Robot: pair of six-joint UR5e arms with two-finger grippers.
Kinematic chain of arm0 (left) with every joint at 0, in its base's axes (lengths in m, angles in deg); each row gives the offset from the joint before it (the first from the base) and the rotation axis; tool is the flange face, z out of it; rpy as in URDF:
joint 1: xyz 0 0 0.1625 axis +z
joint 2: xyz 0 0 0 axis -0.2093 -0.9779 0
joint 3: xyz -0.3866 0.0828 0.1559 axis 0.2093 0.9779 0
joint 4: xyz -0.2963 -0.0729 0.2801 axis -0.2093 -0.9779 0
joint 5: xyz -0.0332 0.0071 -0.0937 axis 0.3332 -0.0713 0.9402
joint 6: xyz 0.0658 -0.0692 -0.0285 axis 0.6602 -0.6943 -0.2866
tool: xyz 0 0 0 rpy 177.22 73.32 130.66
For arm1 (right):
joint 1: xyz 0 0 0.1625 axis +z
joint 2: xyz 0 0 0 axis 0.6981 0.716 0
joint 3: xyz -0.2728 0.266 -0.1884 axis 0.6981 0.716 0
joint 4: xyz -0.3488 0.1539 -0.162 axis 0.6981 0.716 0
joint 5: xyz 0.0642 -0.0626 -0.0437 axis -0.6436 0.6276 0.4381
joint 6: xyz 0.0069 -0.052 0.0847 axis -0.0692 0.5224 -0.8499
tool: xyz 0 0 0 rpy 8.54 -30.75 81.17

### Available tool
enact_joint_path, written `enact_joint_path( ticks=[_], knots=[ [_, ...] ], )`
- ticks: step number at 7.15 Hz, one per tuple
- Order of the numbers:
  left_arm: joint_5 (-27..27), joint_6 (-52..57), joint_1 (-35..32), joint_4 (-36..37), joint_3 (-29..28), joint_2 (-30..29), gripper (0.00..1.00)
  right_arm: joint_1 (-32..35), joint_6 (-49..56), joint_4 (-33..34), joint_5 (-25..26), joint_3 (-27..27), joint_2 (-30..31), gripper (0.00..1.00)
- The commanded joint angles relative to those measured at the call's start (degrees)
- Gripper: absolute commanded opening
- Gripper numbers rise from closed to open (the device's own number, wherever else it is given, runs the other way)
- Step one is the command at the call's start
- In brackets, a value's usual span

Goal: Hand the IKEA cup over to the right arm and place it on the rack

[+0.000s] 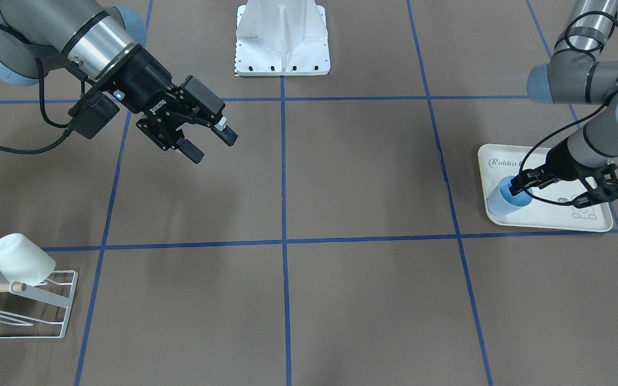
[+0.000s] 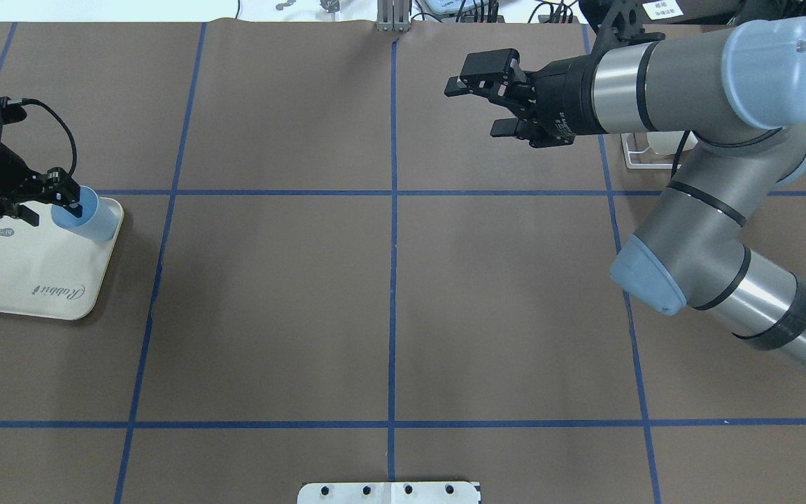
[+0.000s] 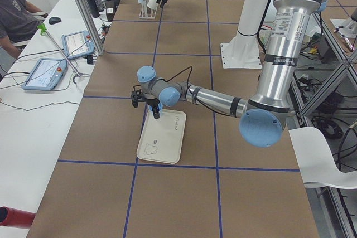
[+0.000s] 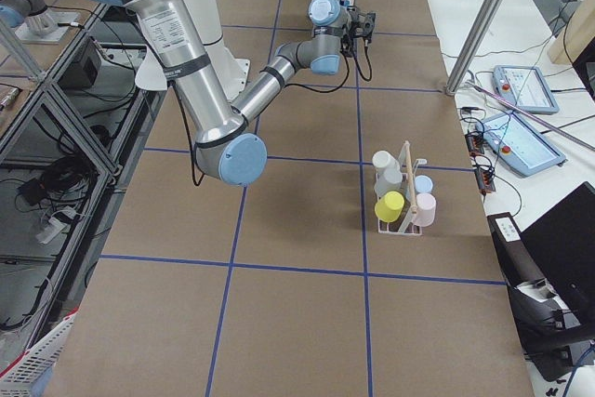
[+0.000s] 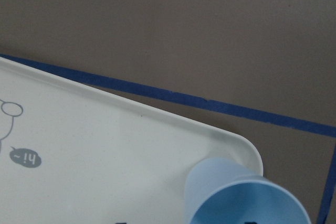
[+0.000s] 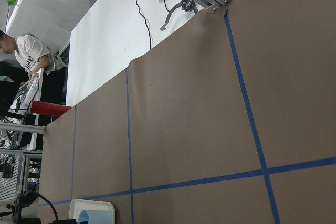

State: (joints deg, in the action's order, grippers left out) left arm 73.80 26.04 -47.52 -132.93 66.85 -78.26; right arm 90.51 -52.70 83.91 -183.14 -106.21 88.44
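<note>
Several other cups (image 4: 390,204) on the rack (image 1: 67,308)

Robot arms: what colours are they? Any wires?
The right arm and left arm are grey and silver tubes with pale blue caps at the joints. A black cable runs along each. The right gripper and left gripper are black, with two jaws each.
</note>
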Motion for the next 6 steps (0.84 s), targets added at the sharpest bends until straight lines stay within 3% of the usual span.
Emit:
enact_joint_path(
  ticks=[1,2,4,6],
  knots=[
    [0.1,0.3,0.2,0.0,0.0,0.0,0.05,0.0,0.0,0.0,0.0,0.0,0.0,1.0],
    [0.1,0.1,0.2,0.0,0.5,0.2,0.0,0.0,0.0,0.0,0.0,0.0,0.0,1.0],
    [0.9,-0.4,-0.6,0.2,0.8,0.3,0.0,0.0,0.0,0.0,0.1,-0.1,-0.2,1.0],
    [5.0,-0.6,-8.9,4.4,8.3,3.2,0.0,0.0,0.0,0.0,0.1,-0.2,-0.3,1.0]
  ],
)
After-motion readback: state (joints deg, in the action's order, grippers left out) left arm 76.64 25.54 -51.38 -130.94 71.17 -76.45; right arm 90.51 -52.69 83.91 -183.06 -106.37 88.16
